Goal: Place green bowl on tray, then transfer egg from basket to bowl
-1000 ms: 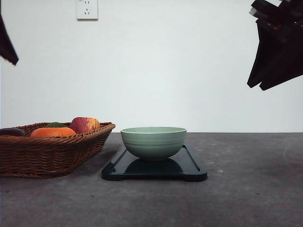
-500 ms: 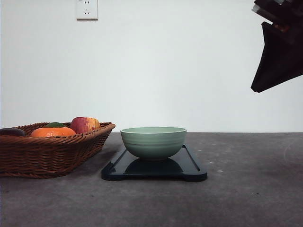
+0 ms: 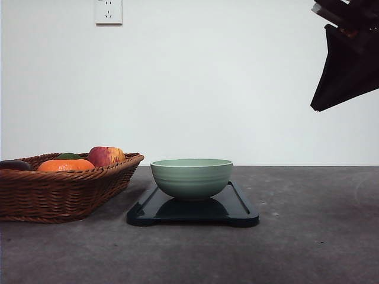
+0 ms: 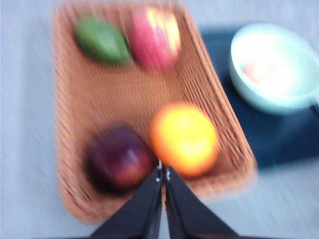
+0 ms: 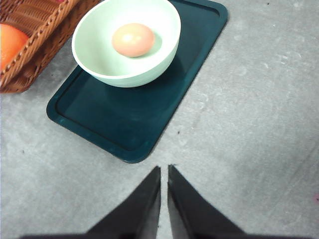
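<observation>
While both arms hang above the counter [image 3: 308, 236], each gripper is empty:
L gripper [image 4: 162, 174]: fingertips nearly together, only a thin slit btwn them, holding nothing; hovers over the near edge of the basket [image 4: 75, 129], above the gap btwn a dark purple-red fruit [image 4: 119, 159] and the orange fruit [image 4: 184, 139]. View is motion-blurred.
R gripper [image 5: 164, 172]: jaws drawn together w/ a narrow gap, nothing held, touching nothing; over bare counter just beside the tray's near corner. In front view the R arm [image 3: 349, 59] is a dark shape high at upper right, well apart from the bowl.
Green bowl [image 3: 191, 176]: upright on the tray [image 3: 240, 207], midway between its left and right sides.
Egg [image 5: 132, 40]: lying inside the bowl, at the bottom; front view hides it behind the bowl wall.
Basket contents: red-yellow apple [image 3: 106, 156], green fruit [image 4: 102, 42], orange fruit, dark fruit.
Basket vs tray: just beside each other, basket on the robot's left; whether they touch, can't tell.
Wall: white, w/ a socket [image 3: 109, 11] up high.
</observation>
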You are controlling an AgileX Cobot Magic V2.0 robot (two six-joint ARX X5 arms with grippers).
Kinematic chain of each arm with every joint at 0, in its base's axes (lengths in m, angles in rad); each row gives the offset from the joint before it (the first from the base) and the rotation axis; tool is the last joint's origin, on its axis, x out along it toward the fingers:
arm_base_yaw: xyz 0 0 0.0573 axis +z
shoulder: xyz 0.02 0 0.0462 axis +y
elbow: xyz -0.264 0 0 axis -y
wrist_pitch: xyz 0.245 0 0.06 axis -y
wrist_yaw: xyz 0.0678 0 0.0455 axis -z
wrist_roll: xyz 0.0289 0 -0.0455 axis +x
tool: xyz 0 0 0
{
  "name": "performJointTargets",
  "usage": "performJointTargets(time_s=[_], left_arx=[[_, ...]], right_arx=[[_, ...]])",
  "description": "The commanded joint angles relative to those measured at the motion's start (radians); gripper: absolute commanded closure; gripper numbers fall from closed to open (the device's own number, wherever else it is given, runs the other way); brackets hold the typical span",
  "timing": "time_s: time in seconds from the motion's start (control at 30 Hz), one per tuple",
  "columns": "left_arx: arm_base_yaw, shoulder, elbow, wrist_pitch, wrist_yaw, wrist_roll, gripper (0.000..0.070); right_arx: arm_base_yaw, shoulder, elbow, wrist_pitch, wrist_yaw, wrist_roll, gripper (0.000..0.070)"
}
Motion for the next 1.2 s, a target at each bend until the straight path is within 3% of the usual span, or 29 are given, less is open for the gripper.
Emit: performJointTargets(time_s=[0.0,0.17,0.47,0.7,1.17], left_arx=[[0.023,-0.046,-0.049,0.085,-0.002,0.041,0.0700],[0.127,-0.279,-0.277,0.285,-0.002,0.050,0.0700],[0.246,-0.610,-0.502,0.294,-0.002,0.050,0.0700],[0.246,-0.642,-0.594,0.303,0.006,0.046,0.0700],[0.249,-0.642,-0.594,0.308,0.005,0.060,0.0700]], right_arx=[[0.007,0.004,0.006,0.012,0.001,-0.001,0.0684],[0.007,0.004,0.006,0.013,0.001,-0.001,0.0684],[0.007,0.004,0.006,0.013,0.001,-0.001,0.0684],[0.007,0.004,0.006,0.014,0.001,-0.001,0.0684],[0.007,0.004,0.006,0.022,0.001,-0.001,0.0684]])
